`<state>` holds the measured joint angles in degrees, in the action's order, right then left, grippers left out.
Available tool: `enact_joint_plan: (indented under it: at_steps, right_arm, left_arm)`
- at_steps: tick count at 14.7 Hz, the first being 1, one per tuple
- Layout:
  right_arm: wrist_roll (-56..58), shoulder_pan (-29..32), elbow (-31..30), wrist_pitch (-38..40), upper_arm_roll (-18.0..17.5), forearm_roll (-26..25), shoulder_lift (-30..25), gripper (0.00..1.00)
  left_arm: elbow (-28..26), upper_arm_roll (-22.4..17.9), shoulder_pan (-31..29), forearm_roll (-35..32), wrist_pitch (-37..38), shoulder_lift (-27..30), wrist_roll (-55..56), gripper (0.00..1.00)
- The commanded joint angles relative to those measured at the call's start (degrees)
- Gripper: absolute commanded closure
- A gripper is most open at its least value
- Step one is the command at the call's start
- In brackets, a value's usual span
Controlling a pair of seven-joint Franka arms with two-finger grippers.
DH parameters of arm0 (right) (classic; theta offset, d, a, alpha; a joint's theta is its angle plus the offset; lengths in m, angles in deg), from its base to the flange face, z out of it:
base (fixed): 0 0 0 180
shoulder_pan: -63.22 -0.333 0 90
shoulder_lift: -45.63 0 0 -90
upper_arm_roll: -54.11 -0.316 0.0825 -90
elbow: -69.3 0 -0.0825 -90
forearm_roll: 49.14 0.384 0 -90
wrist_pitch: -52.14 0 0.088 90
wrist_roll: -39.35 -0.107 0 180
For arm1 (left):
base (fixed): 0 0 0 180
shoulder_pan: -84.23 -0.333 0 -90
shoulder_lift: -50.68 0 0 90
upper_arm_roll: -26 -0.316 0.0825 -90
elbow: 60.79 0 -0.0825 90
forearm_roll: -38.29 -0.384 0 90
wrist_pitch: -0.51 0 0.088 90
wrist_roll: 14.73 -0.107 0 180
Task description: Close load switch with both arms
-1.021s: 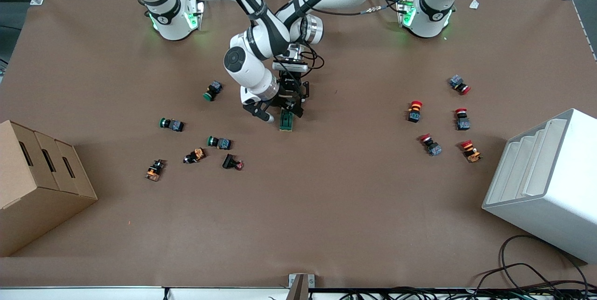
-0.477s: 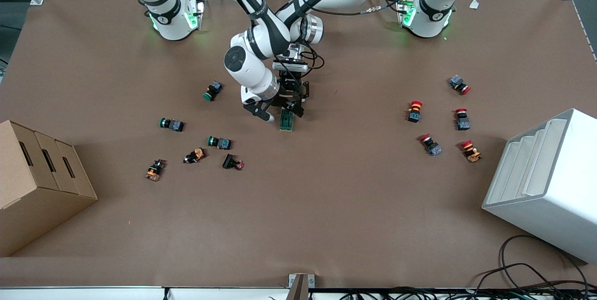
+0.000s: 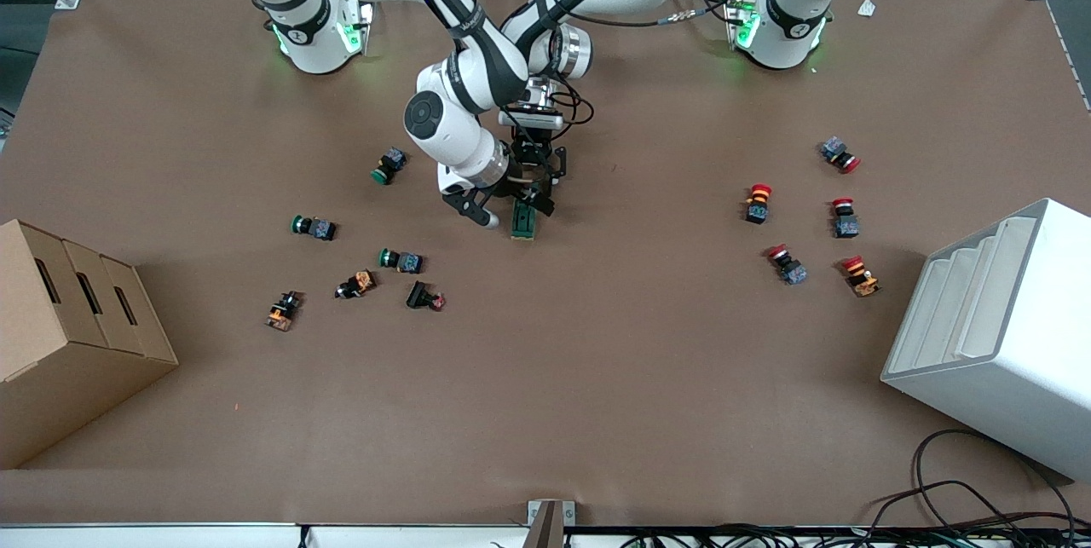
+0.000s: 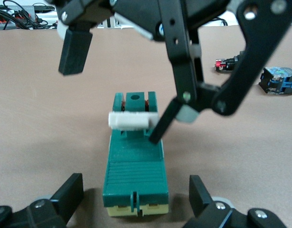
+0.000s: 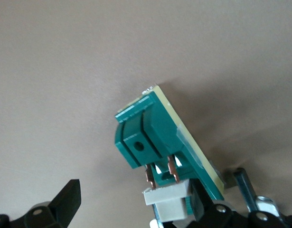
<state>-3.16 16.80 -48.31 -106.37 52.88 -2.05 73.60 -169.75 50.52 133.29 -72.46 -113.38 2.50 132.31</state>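
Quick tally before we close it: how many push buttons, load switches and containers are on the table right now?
Push buttons: 11
Load switch: 1
Cardboard box: 1
White stepped rack: 1
Total: 14

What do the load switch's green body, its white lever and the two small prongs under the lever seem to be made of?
Load switch body: likely moulded plastic, matte dark green, with fine ribs and a cream underside edge. White lever: probably plastic too, an opaque off-white bar with a dull finish. Prongs: apparently metal, copper-coloured with a slight shine. The right gripper hangs open around the lever.
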Motion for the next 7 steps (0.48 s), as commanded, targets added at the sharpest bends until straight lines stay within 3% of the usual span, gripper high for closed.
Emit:
enact_joint_plan:
  at_steps: [1, 7]
  right_arm:
    - [0.5, 1.9, 2.6, 0.8, -0.1, 1.2, -0.2, 0.0]
    - [0.6, 2.3, 4.0, 0.8, -0.1, 1.2, 0.0, 0.0]
  left_arm:
    - [-1.8, 0.2, 0.3, 0.8, -1.2, -1.6, 1.8, 0.01]
    - [-1.8, 0.2, 0.3, 0.9, -1.2, -1.6, 2.0, 0.01]
